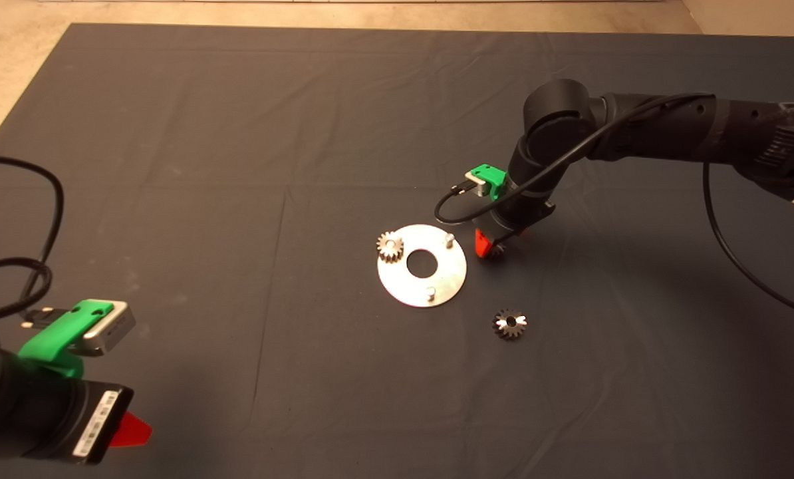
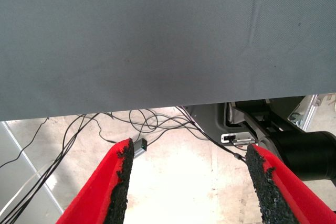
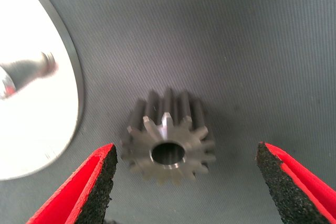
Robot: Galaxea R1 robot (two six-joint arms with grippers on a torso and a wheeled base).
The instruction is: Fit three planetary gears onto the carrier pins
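Note:
The shiny round disc (image 1: 397,283) lies mid-mat with a large centre hole. One planetary gear (image 1: 390,247) sits on its left pin. Two carrier pins stand bare, one at the far right (image 1: 449,239) and one at the near side (image 1: 430,292). My right gripper (image 1: 493,249) is low over the mat just right of the disc, open, its fingers (image 3: 94,182) on either side of a second gear (image 3: 168,140) that lies flat; the disc edge (image 3: 63,145) and a pin (image 3: 26,69) show beside it. A third gear (image 1: 509,324) lies on the mat nearer the front. My left gripper (image 2: 186,182) is open and parked at the lower left.
The dark mat (image 1: 237,166) covers the table, with bare floor beyond its far left edge (image 1: 4,53). A black cable (image 1: 457,206) loops from the right wrist over the disc's far side. The left wrist view looks past the mat edge at floor cables (image 2: 147,124).

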